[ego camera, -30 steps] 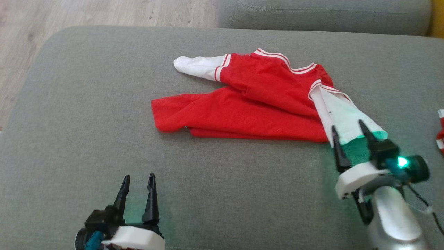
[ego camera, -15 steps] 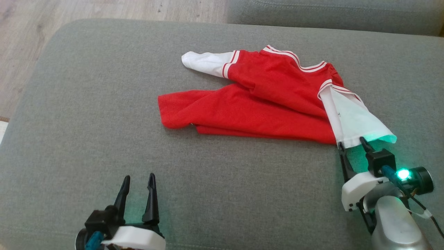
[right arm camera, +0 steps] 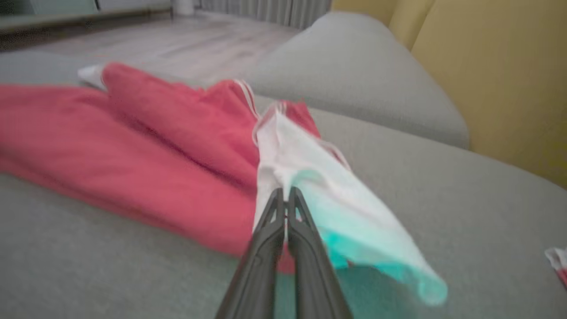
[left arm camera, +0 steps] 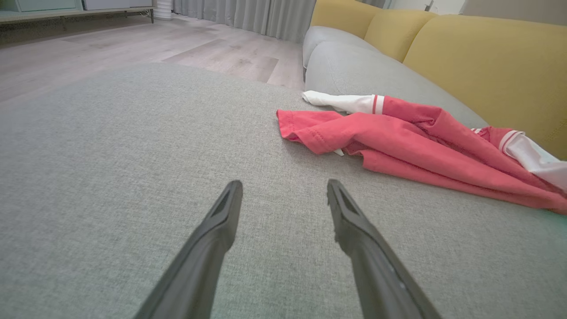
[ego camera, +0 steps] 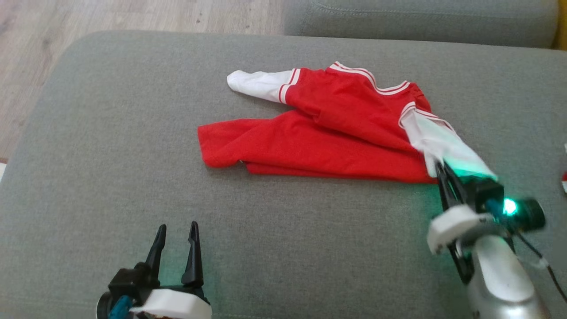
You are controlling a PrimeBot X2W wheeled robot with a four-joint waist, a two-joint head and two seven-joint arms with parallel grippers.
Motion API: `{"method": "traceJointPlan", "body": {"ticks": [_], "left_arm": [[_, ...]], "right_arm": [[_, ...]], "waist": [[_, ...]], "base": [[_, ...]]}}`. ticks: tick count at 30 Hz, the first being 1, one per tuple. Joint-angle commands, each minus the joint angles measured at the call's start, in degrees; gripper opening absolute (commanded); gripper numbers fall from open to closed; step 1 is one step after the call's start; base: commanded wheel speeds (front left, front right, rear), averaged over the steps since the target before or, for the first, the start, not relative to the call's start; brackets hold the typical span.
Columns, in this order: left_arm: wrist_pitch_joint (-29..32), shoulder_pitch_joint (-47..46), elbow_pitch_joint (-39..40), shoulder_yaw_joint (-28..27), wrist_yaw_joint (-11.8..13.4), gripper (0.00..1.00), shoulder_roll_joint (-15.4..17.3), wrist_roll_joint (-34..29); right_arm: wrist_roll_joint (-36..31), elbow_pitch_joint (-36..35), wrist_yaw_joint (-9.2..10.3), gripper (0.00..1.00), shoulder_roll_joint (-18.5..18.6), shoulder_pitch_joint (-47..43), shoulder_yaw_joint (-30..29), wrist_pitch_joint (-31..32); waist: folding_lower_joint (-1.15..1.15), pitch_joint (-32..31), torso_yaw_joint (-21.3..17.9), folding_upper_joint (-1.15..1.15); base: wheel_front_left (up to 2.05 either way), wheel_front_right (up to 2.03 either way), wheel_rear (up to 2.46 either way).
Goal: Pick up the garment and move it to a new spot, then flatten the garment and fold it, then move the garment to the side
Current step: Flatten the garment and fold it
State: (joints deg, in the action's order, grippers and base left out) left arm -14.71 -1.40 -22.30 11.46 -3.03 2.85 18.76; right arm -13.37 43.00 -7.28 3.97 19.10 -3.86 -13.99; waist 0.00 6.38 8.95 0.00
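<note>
The garment is a red shirt with white sleeves and striped trim, lying crumpled on the grey sofa cushion. My right gripper is at its right end, shut on the white sleeve, which is bunched and raised at the pinch. In the right wrist view the closed fingertips bite into the sleeve, and the sleeve's loose cuff hangs to the right, tinted green by the wrist light. My left gripper rests open near the front edge, apart from the garment. Nothing lies between its fingers.
A small red and white piece of cloth lies at the cushion's right edge. A second grey cushion sits behind, with yellow back cushions beyond. Wooden floor lies past the far left corner.
My right gripper has closed on the white sleeve, bunching the fabric. The left gripper has stayed put. The head camera shifted slightly.
</note>
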Motion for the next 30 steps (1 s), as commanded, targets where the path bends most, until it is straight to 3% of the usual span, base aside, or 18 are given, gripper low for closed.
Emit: {"method": "traceJointPlan", "body": {"ticks": [1,7,9,14,15,16,17,18,20,23,30], "left_arm": [[-0.29,-1.00,1.59,-1.64,-0.04,1.00,0.03,-0.07],[-0.29,-0.22,1.71,-2.26,-0.15,1.00,0.03,-0.26],[-0.29,-0.19,1.71,-2.21,-0.24,1.00,0.03,-0.24],[-0.29,-0.65,1.68,-1.55,-0.16,1.00,0.03,0.18],[-0.29,-0.78,1.64,-1.38,-0.18,1.00,0.03,0.29],[-0.29,-0.92,1.59,-1.17,-0.19,1.00,0.03,0.38],[-0.29,-1.09,1.53,-0.95,-0.20,1.00,0.03,0.46],[-0.29,-1.24,1.45,-0.74,-0.21,1.00,0.03,0.53],[-0.29,-1.56,1.41,-0.43,-0.20,1.00,0.03,0.57],[-0.29,-2.19,1.39,-0.11,-0.39,1.00,0.03,0.52],[-0.29,-9.14,0.27,3.10,-2.27,1.00,0.03,0.49]], "right_arm": [[4.00,-5.64,-0.21,0.00,-0.87,3.22,4.10,-0.97],[16.04,-15.34,-0.21,0.00,-1.05,5.68,5.87,-0.99],[19.06,-17.11,-0.21,0.00,-1.05,7.05,3.46,-0.23],[17.81,-15.05,-0.21,0.00,2.88,8.38,-6.13,4.52],[16.73,-13.51,-0.21,0.07,3.63,8.13,-8.58,5.68],[15.88,-12.12,-0.21,0.40,4.10,7.87,-11.49,6.17],[13.55,-10.83,-0.21,0.93,5.13,7.33,-13.30,6.51],[11.94,-9.68,-0.21,1.00,5.43,6.96,-15.47,6.64],[9.08,-8.42,-0.21,1.00,5.08,6.39,-18.56,5.84],[6.22,-8.27,-0.21,1.00,3.22,5.97,-18.20,2.99],[6.27,-12.24,-0.21,1.00,-0.25,3.86,-6.89,-0.81]], "waist": [[0.00,-0.44,-0.39,0.00],[0.00,-1.18,-1.55,0.00],[0.00,-1.30,-1.91,0.00],[0.00,-1.12,-2.13,0.00],[0.00,-1.01,-2.09,0.00],[0.00,-0.86,-2.00,0.00],[0.00,-0.70,-1.87,0.00],[0.00,-0.56,-1.78,0.00],[0.00,-0.19,-1.72,0.00],[0.00,0.63,-2.30,0.00],[0.00,3.87,-4.04,0.00]], "base": [[0.00,0.00,0.00],[0.00,0.00,0.00],[0.00,0.00,0.00],[0.00,0.00,0.00],[0.00,0.00,0.00],[0.00,0.00,0.00],[0.00,0.00,0.00],[0.00,0.00,0.00],[0.00,0.00,0.00],[0.00,0.00,0.00],[0.00,0.00,0.00]]}}
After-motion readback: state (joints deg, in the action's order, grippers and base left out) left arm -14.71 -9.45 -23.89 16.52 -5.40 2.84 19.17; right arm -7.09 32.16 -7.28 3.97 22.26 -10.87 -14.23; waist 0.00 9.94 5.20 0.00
